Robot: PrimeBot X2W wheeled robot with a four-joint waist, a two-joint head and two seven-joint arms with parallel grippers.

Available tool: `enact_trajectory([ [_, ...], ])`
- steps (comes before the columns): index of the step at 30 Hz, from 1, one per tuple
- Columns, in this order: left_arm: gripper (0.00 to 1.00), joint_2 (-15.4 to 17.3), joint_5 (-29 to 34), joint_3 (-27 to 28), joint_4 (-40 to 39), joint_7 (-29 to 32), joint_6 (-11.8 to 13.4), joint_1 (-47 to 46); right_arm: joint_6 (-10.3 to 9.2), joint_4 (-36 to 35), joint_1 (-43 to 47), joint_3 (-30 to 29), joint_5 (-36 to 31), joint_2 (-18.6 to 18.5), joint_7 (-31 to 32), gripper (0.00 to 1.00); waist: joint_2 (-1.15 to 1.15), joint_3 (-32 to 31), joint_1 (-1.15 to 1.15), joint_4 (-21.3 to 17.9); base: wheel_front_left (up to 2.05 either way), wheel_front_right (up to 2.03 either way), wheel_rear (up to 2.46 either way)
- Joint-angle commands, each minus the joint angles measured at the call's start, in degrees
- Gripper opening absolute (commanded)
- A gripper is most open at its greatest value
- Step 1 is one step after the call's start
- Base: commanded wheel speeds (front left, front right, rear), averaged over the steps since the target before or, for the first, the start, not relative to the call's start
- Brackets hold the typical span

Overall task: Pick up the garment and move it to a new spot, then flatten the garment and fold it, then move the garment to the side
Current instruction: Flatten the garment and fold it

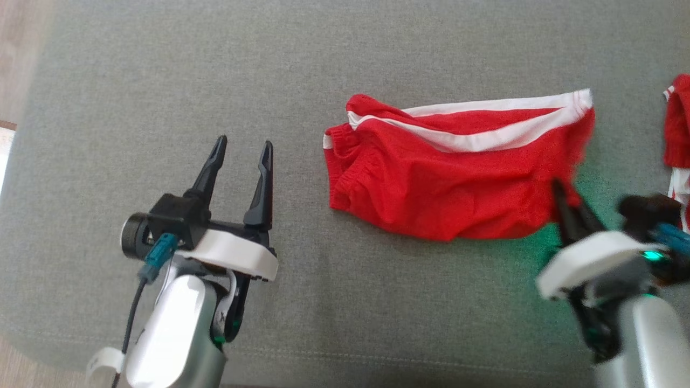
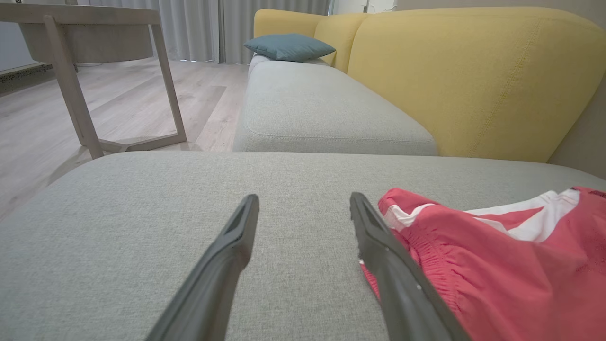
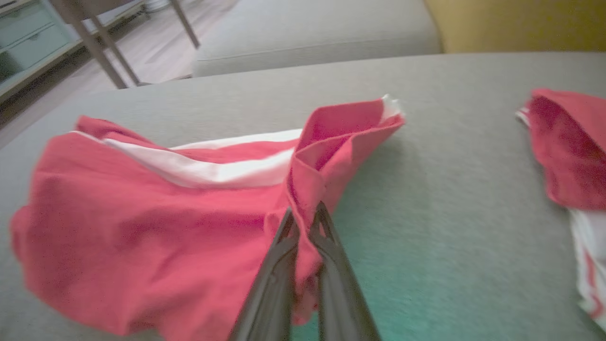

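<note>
A pair of red shorts with white side stripes [image 1: 453,178] lies crumpled on the grey sofa seat [image 1: 161,81], waistband toward the left. My right gripper [image 1: 566,202] is shut on the shorts' right lower edge; in the right wrist view the red cloth [image 3: 142,222] is pinched between its fingertips [image 3: 305,222] and lifted into a fold. To the left of the shorts my left gripper [image 1: 242,148] stands open with nothing in it. In the left wrist view its right finger [image 2: 378,246] lies just beside the shorts' waistband [image 2: 473,265].
A second red and white garment [image 1: 679,140] lies at the right edge of the seat, also visible in the right wrist view [image 3: 568,147]. Yellow backrest cushions [image 2: 473,76], a teal pillow [image 2: 289,46] and a wooden table [image 2: 71,28] on the wood floor stand beyond.
</note>
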Motion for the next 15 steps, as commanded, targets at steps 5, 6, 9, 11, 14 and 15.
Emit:
enact_trajectory([
  [5, 1.00, 0.8, -0.2, 1.1, -1.3, -0.7, -0.3, 0.3, 0.37, -4.8, -6.0, 11.6, -0.8, -0.8, 2.0, 0.00, 0.00, -1.3, 0.00, 0.8, 0.00, 0.00, 0.00],
  [6, 1.00, 0.7, -0.3, 1.0, -1.3, -0.7, -0.3, 0.4, 0.37, -4.7, -6.9, 13.9, -0.3, -0.8, 2.2, 0.00, 0.00, -1.4, 0.00, 1.0, 0.00, 0.00, 0.00],
  [9, 1.00, 0.7, -0.4, 0.8, -1.3, -0.7, -0.3, 0.4, 0.37, -4.0, -9.6, 20.6, 1.2, -0.6, 2.1, 0.00, 0.00, -1.5, 0.00, 1.6, 0.00, 0.00, 0.00],
  [11, 1.00, 0.6, -0.5, 0.7, -1.4, -0.7, -0.2, 0.5, 0.37, -2.7, -10.7, 25.0, 2.4, -0.3, 2.2, 0.00, 0.00, -1.5, 0.00, 2.0, 0.00, 0.00, 0.00],
  [14, 1.00, 0.5, -0.6, 0.6, -1.5, -0.7, -0.2, 0.5, 0.37, 0.2, -11.4, 30.0, 3.6, -0.1, 2.8, 0.00, 0.00, -1.2, 0.00, 2.7, 0.00, 0.00, 0.00],
  [15, 1.00, 0.4, -0.7, 0.5, -1.5, -0.7, -0.1, 0.5, 0.37, 1.0, -11.4, 31.4, 4.0, -0.1, 2.8, 0.00, 0.00, -1.1, 0.00, 2.9, 0.00, 0.00, 0.00],
])
